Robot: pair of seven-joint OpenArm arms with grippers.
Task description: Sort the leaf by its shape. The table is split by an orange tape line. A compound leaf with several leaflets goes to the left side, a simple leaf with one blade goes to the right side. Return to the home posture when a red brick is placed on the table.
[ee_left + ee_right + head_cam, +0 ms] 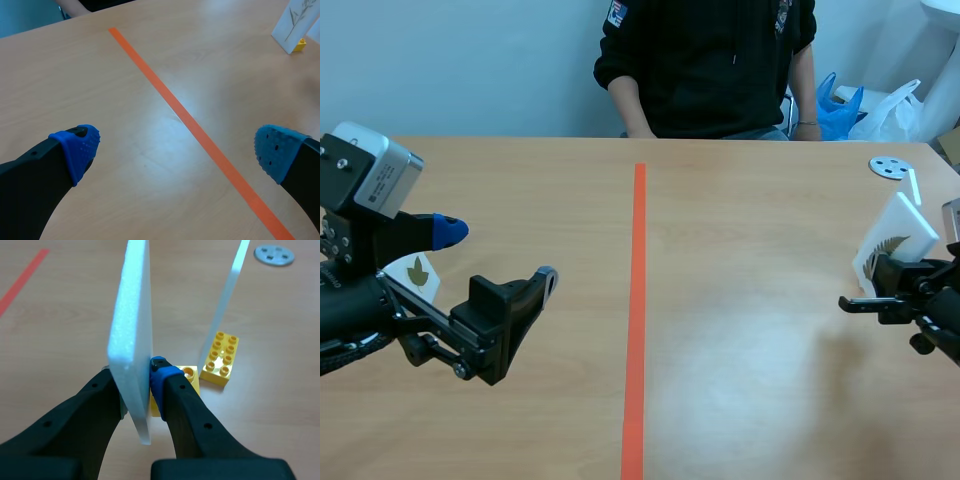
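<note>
Clamping fern-leaf card [898, 233]: right hand [140, 382] | left hand [177, 151] apart | second card [418, 273] half hidden behind left arm [360, 312]

Pale wood-grain surface [520, 180]; orange tape line [638, 300] down middle. Black left tool [177, 150], blue dotted pads [79, 147]. Black right tool [137, 377], blue pad. White right card [900, 232], dark feathery leaf print. White left card [418, 272], olive-brown leaf print. Yellow studded bricks [220, 356]. Grey disc [890, 167], far right corner.
</note>
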